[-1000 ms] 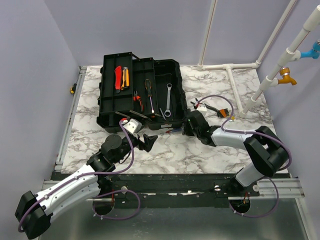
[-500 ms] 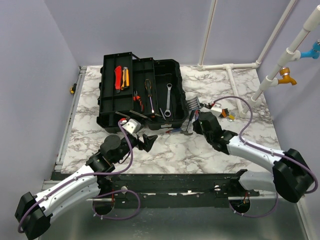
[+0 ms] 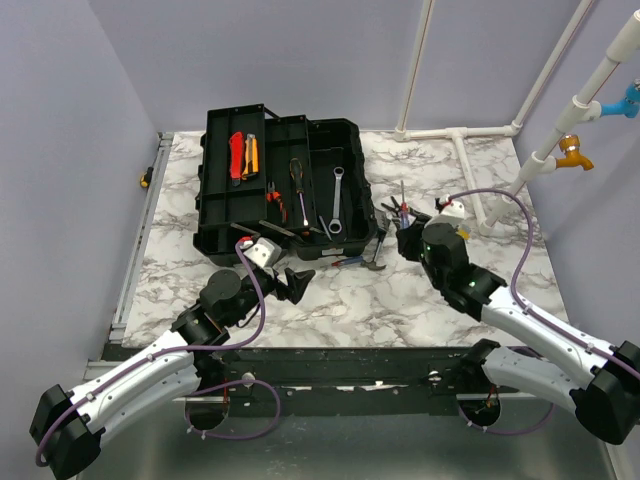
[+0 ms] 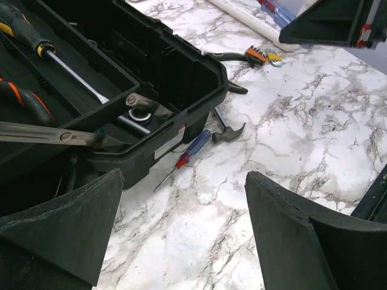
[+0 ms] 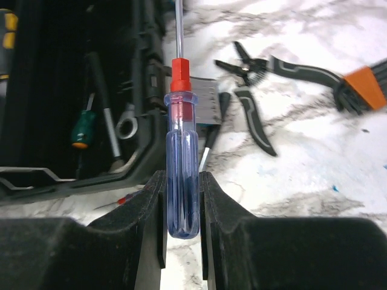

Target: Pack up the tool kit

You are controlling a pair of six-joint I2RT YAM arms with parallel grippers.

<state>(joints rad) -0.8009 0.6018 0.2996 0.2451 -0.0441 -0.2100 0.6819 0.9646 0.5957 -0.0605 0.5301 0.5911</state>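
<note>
The black toolbox [image 3: 222, 215] lies open at the back left, with a wrench [image 3: 337, 200], a screwdriver [image 3: 297, 185] and a red knife [image 3: 236, 155] in it. Right of the box, my right gripper [image 3: 405, 236] [image 5: 182, 196] is shut on the clear blue handle of a screwdriver [image 5: 182, 163] [image 3: 403, 208]. Its red collar and shaft point away from the jaws, off the table. In front of the box my left gripper [image 3: 296, 281] [image 4: 183, 181] hangs open over bare marble. A second blue-and-red screwdriver [image 4: 192, 148] and a small hammer [image 4: 228, 132] lie against the box's front corner.
Black-handled pliers [image 5: 254, 115] and an orange-and-black tool [image 5: 363, 87] lie on the marble right of the box. White pipes [image 3: 470, 180] run along the back right. Purple walls close in the table on the left and back.
The right arm has swung away from the box front to the right, closed its jaws and lifted the blue screwdriver. The left arm has not moved.
</note>
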